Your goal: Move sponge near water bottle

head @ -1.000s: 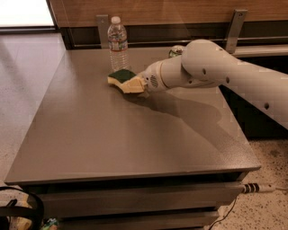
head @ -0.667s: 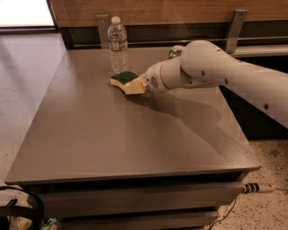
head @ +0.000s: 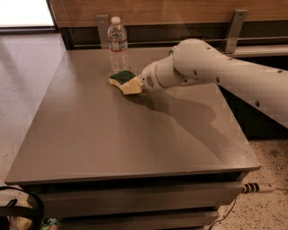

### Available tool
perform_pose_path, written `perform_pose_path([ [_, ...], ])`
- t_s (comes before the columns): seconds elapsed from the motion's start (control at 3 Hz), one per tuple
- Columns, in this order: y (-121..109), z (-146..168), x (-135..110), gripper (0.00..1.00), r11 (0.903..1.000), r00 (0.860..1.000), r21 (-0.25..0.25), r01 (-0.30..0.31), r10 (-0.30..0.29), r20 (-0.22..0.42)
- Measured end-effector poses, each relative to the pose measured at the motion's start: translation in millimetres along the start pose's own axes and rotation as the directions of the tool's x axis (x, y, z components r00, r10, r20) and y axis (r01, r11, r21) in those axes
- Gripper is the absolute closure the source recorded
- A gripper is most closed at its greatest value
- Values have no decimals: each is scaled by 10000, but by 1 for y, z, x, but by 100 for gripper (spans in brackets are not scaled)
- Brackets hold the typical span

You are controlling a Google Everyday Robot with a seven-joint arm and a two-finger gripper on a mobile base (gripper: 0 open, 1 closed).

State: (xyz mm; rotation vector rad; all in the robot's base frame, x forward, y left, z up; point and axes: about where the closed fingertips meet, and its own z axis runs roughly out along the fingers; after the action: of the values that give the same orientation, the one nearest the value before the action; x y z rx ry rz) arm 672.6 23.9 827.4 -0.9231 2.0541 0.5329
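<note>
Holding sponge (head: pixel 121 77), tool (head: pixel 134 86) low over table (head: pixel 135 148), just beside water bottle (head: pixel 118 45)

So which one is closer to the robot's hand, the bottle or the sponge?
The sponge, the flat green-and-yellow thing right at the gripper. The clear bottle stands upright just behind the sponge.

Office-like room: grey table (head: pixel 112 148), wood-panelled wall (head: pixel 180 11), speckled floor (head: pixel 22 67); tool (head: pixel 137 85) over the table.

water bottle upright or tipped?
Upright: the water bottle stands cap-up on the table. The gripper is at the sponge, just to the right of it.
</note>
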Motion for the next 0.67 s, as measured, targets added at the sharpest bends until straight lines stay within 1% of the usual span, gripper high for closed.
perform_pose_path([
  [0.67,3,2,-1,29,10000,10000,-60,31,-31,-2],
])
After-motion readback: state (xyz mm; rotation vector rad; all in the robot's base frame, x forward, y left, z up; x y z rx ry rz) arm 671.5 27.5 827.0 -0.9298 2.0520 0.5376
